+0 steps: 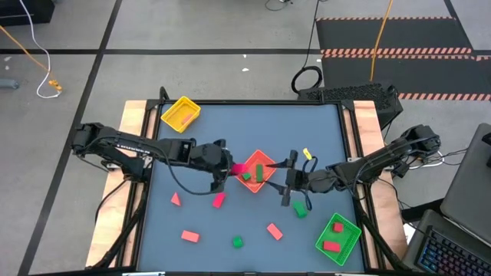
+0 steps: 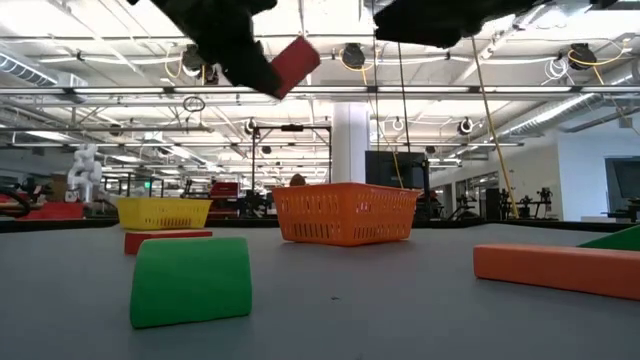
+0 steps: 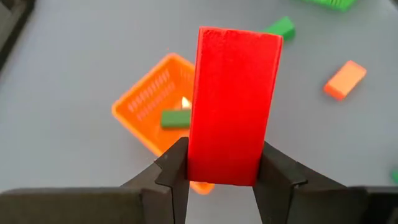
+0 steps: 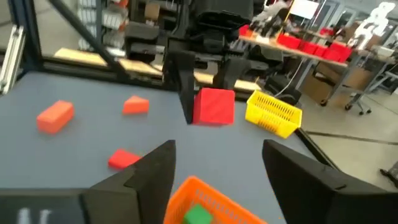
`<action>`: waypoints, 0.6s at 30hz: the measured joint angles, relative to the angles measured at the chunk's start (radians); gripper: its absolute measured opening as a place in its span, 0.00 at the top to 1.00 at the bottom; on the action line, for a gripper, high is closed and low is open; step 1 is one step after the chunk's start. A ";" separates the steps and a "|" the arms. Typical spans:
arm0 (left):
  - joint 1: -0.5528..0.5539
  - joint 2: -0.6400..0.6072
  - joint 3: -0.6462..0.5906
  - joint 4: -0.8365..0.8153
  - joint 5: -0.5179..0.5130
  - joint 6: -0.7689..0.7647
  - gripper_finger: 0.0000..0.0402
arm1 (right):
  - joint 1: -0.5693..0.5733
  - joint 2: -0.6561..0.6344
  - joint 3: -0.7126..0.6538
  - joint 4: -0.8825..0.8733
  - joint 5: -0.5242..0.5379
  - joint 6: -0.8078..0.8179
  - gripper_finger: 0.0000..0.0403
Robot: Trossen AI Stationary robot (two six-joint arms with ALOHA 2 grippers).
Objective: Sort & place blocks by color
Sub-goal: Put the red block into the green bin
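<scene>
left gripper (image 3: 224, 177) clamps red brick (image 3: 233, 106) | orange tray (image 3: 149, 112) below-ahead, off-centre | risk: brick clips rim, bounces out | right gripper (image 4: 217, 165) spread, empty, close: collision

Three trays: yellow tray (image 1: 181, 113), orange tray (image 1: 270, 181), green tray (image 1: 349, 242). Lying loose on the table (image 1: 245, 130): four red blocks (image 1: 190, 236), two green blocks (image 1: 237, 242) (one more red block (image 1: 238, 168) is up in the left gripper (image 1: 229, 170)).

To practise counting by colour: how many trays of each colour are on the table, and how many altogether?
Yellow tray: 1
Orange tray: 1
Green tray: 1
Total: 3 trays
</scene>
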 joint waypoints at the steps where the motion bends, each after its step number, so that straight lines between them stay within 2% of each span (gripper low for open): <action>1: 0.000 0.000 0.000 0.021 0.000 0.006 0.68 | -0.005 0.006 0.000 0.019 0.000 -0.001 0.38; 8: 0.000 0.011 0.000 0.220 0.001 0.064 0.68 | -0.031 0.039 0.000 0.145 -0.002 -0.001 0.27; 14: 0.000 0.087 0.000 0.390 0.059 0.080 0.68 | -0.034 0.048 0.000 0.237 -0.105 -0.012 0.26; 18: 0.000 0.140 0.000 0.442 0.063 0.077 0.68 | -0.036 0.048 0.000 0.248 -0.107 -0.012 0.27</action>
